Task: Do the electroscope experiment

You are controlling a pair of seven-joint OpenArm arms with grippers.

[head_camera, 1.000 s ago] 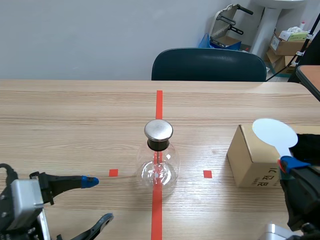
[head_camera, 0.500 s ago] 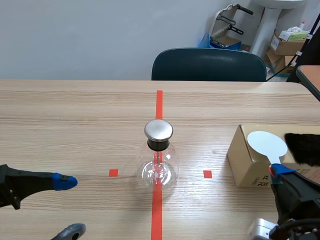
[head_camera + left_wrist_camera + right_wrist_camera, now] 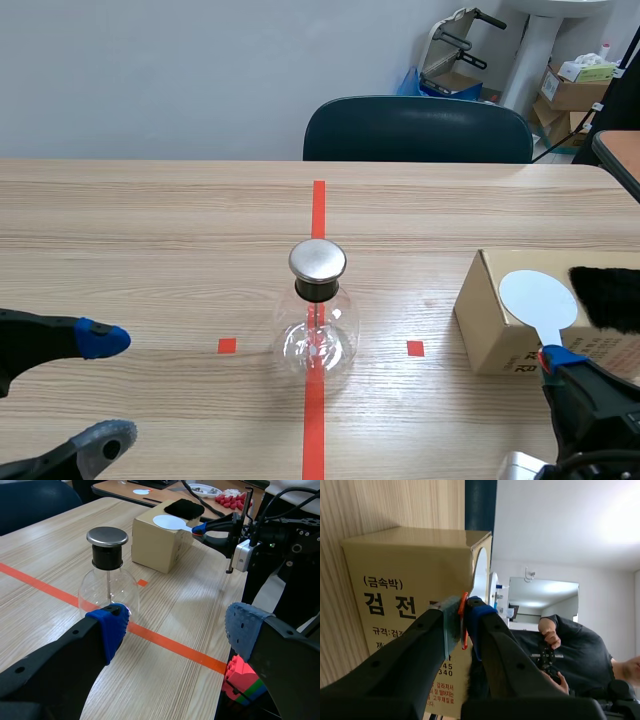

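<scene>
- Wooden table, red tape line down its middle; a dark chair is seen behind at 12 o'clock.
- The electroscope, a capped glass flask, is set upright on the line at centre.
- A box is placed at its 3 o'clock, with black fur on top.
- The left gripper is held at the electroscope's 8 o'clock, jaws wide apart with nothing between them.
- The right gripper is clamped on the handle of a white paddle, whose disc is held up by the box.

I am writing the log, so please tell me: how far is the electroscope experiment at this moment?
Done: the right hand grips the white disc. In hand: the disc sits by the black cloth on the box, about to be let go. Left: letting go of it and drawing the right hand back. The left hand is open, holding nothing.
</scene>
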